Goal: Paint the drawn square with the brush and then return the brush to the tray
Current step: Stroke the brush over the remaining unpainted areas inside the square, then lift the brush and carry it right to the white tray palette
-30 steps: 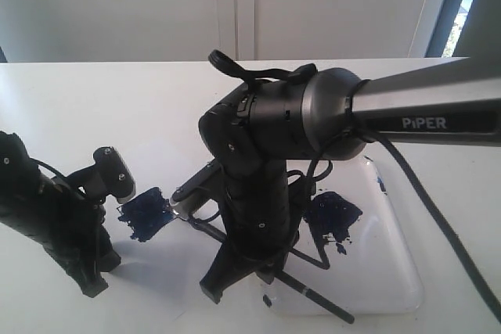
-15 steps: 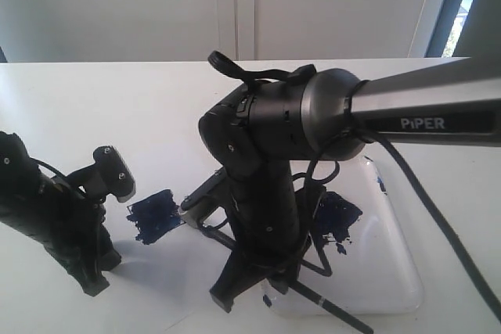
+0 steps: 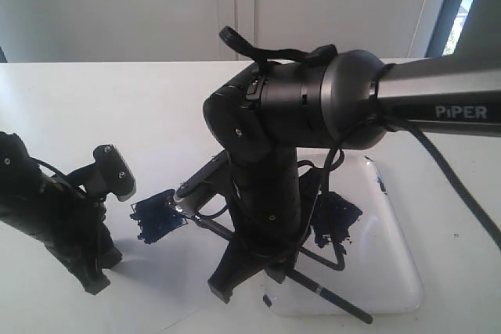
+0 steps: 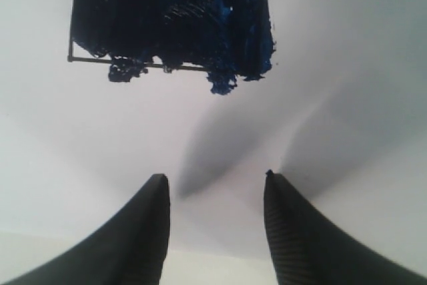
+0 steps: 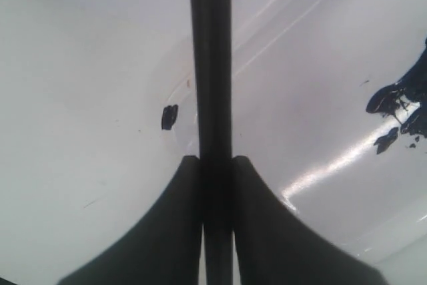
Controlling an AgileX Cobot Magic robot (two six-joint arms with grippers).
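The white table (image 3: 94, 115) fills the exterior view from 9 o'clock to 3 o'clock. The right arm (image 3: 313, 107) enters from 3 o'clock and bends down at frame centre, hiding most of what lies below it. The tray (image 3: 391, 271) lies on the table at 4 o'clock of centre. The left arm (image 3: 55, 224) stands at 8 o'clock, well apart from the tray. Inside the tray, near its middle, lies an irregular dark blue paint blob (image 3: 340, 213). The drawn square (image 3: 159, 215) lies on the table at 8 o'clock of centre, between the two arms, and is covered with blotchy dark blue paint; the left wrist view shows paint running past its thin outline (image 4: 173, 18). The left gripper (image 4: 214, 175) hangs near the square with its fingers spread, gripping nothing. The right gripper (image 5: 215, 159) is pinched onto the handle of the brush (image 5: 210, 65). The brush is tilted, handle end (image 3: 333, 301) over the tray rim at 5 o'clock, ferrule end at the square's 3 o'clock edge; bristle contact cannot be confirmed. A small dark chip (image 5: 169, 117) marks the tray beside the handle.
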